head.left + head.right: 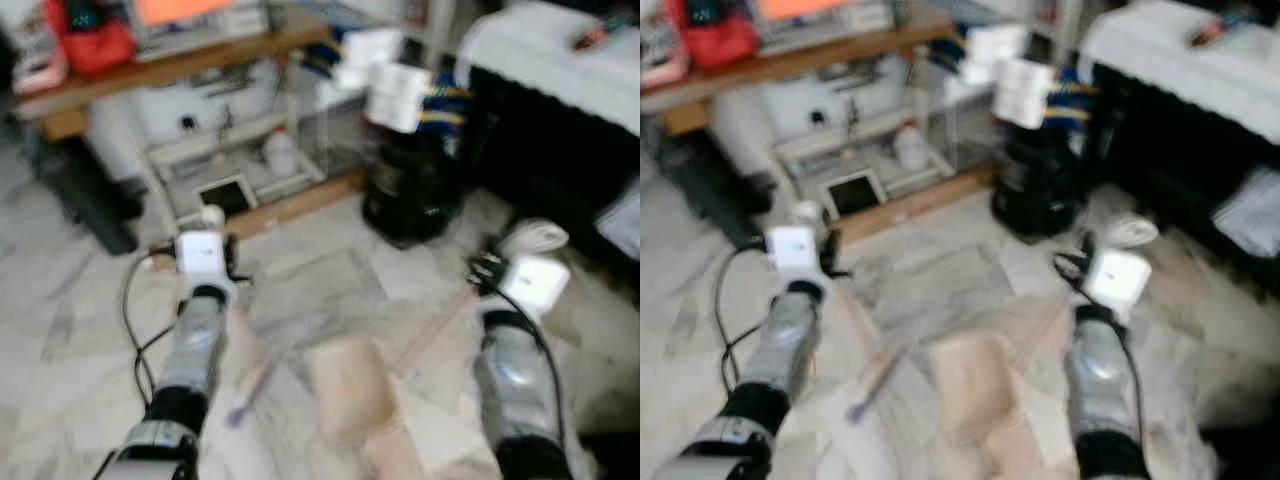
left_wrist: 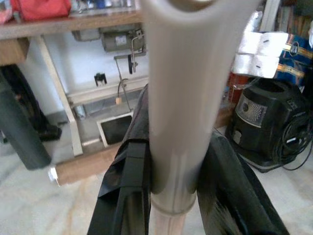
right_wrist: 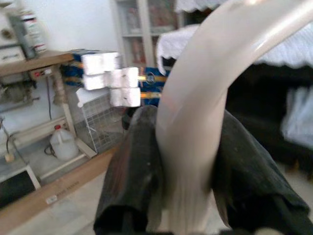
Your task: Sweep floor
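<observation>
- My left end effector [image 2: 171, 196] is pinching a grey broom handle [image 2: 180, 98], a black finger [image 2: 124, 191] pressed on either side of it.
- My right end effector [image 3: 188, 196] is clamped on a cream curved dustpan handle [image 3: 195, 122].
- Both arms reach forward over the marble floor [image 1: 60, 330]; the head views are blurred.
- A tan dustpan [image 1: 350, 385] lies on the floor between the two arms.
- Beyond it, a black vacuum cleaner [image 1: 410, 195] stands on the floor near a wooden counter [image 1: 180, 60], which carries a red bag [image 1: 90, 35] at its left end.
</observation>
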